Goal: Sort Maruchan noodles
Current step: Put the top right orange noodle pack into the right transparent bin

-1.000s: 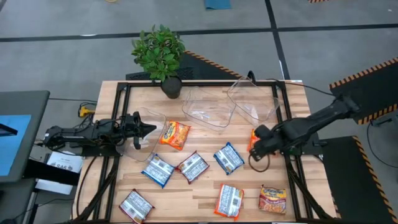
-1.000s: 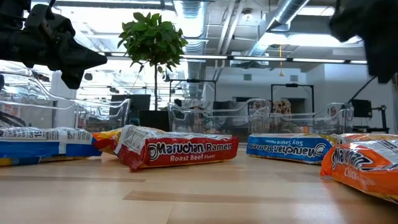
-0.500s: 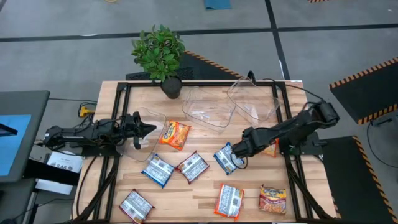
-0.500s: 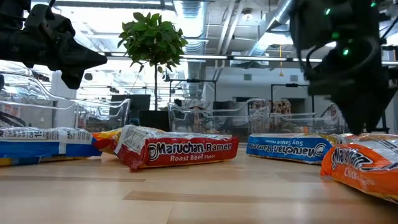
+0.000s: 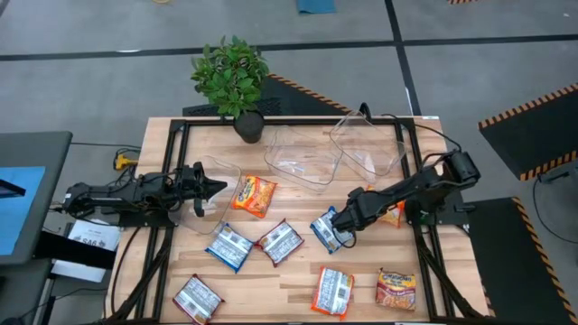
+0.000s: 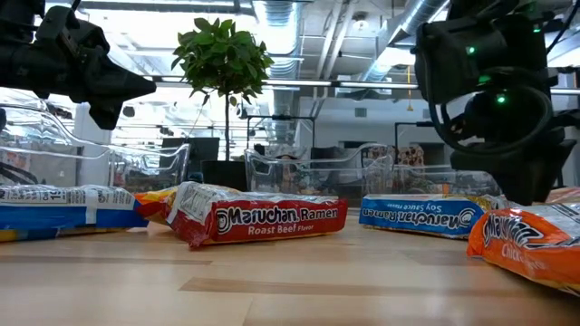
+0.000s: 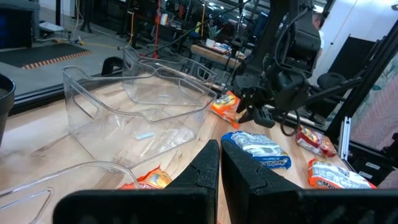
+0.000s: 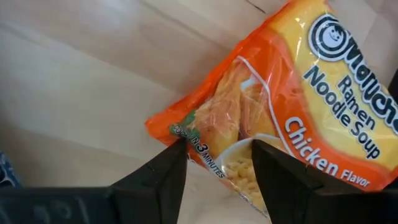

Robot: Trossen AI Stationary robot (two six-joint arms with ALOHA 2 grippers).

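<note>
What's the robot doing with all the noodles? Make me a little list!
left gripper: shut, waiting at the table's left side
right gripper: open, over a corner of the orange chicken packet
other noodle packets: scattered flat on the table
clear bins: no packets seen inside
plant: at the back edge

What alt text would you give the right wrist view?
The right gripper, fingers open, hangs low over an orange Maruchan chicken packet lying flat on the wooden table, its fingertips at the packet's corner. One edge of the picture shows a sliver of something blue that cannot be identified.
</note>
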